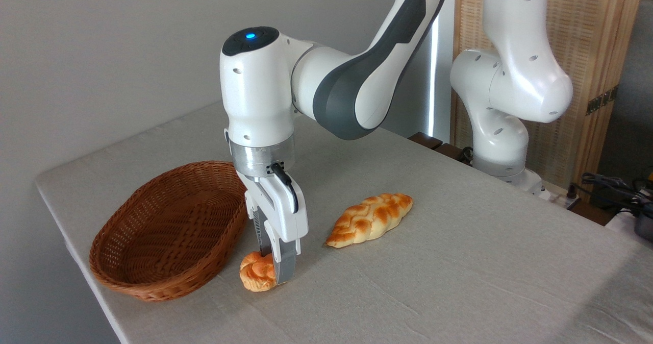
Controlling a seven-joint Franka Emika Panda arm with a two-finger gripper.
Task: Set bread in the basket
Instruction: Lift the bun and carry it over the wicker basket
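The bread, a small round golden knotted bun, is at table level just right of the basket's near end. My gripper comes straight down on it, and its fingers are closing on the bun's right part, still half open. The bun sticks out to the left of the fingers, tilted so a pale edge shows low down. The basket, oval and brown wicker, lies empty on the left of the table, its rim a short gap from the bun.
A longer braided loaf lies on the cloth to the right of my gripper. My arm's base stands at the back right. The table's left edge runs close beside the basket. Cables sit at the far right.
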